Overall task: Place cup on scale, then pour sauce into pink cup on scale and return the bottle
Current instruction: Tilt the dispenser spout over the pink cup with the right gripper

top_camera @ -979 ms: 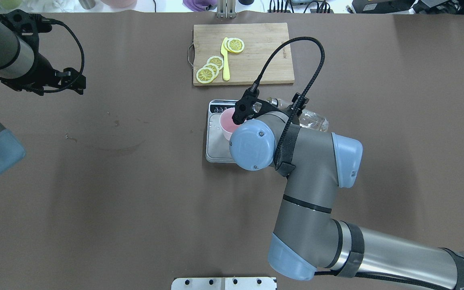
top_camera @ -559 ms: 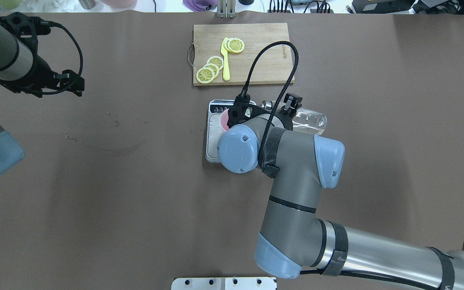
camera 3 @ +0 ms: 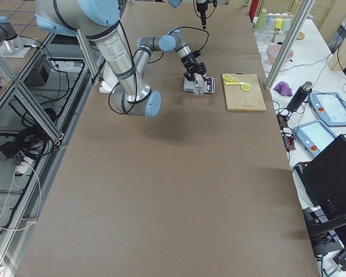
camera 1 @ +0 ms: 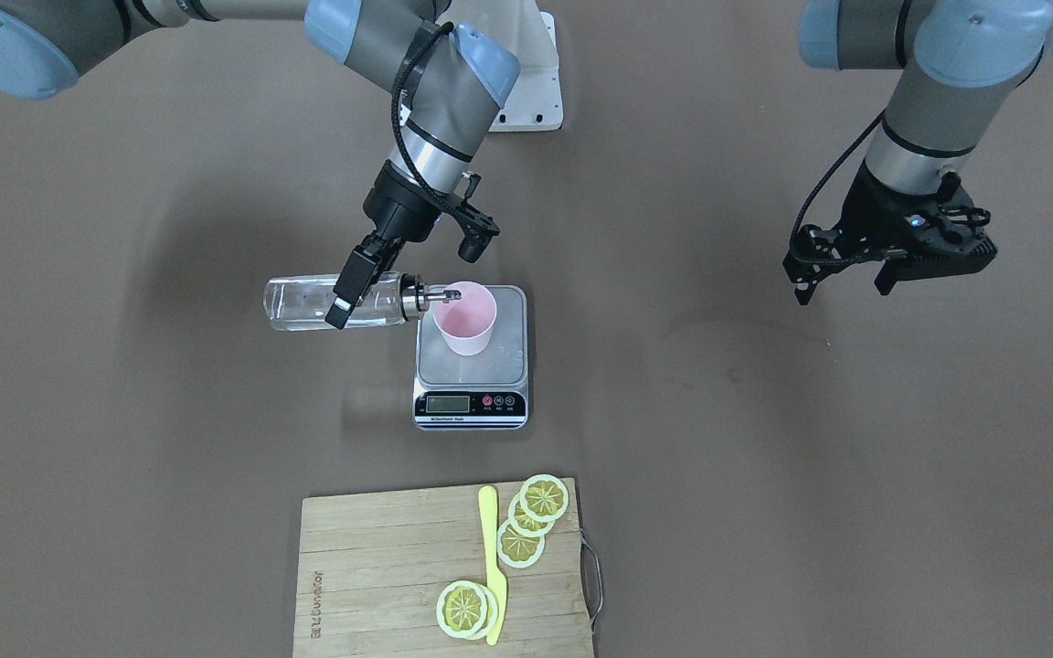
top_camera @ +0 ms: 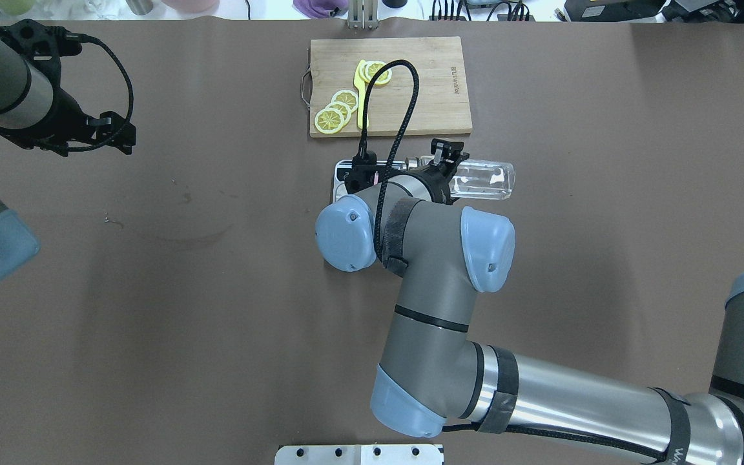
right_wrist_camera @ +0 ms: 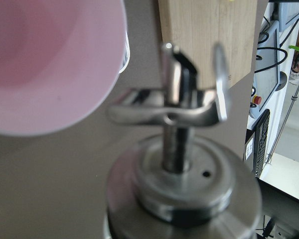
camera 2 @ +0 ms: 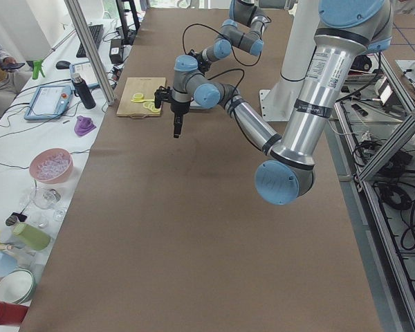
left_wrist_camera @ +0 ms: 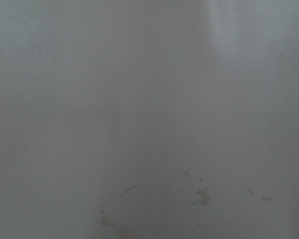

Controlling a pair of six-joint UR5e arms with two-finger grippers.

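The pink cup (camera 1: 464, 320) stands upright on the steel platform of the scale (camera 1: 508, 358). My right gripper (camera 1: 348, 294) is shut on the clear bottle (camera 1: 307, 304), which lies about level above the table beside the scale. Its silver pourer (camera 1: 440, 294) reaches over the cup's rim. Clear sauce shows inside the glass, and I can make out no stream. In the right wrist view the pourer cap (right_wrist_camera: 175, 164) fills the middle and the cup (right_wrist_camera: 45, 64) sits at upper left. From overhead my right arm hides the cup; the bottle (top_camera: 483, 181) and scale (top_camera: 344, 175) show. My left gripper (camera 1: 892, 265) hangs open and empty, far off.
A wooden cutting board (camera 1: 380, 567) with lemon slices (camera 1: 545, 498) and a yellow knife (camera 1: 490, 557) lies beyond the scale. Bowls, cups and tablets line the side bench (camera 2: 48, 166). The left wrist view shows only bare brown table (left_wrist_camera: 149, 119).
My right wrist has shifted a little farther left over the scale and rolled, tipping the bottle from a slant to about level with its pourer at the cup. The cup is now hidden overhead. The left arm barely moved.
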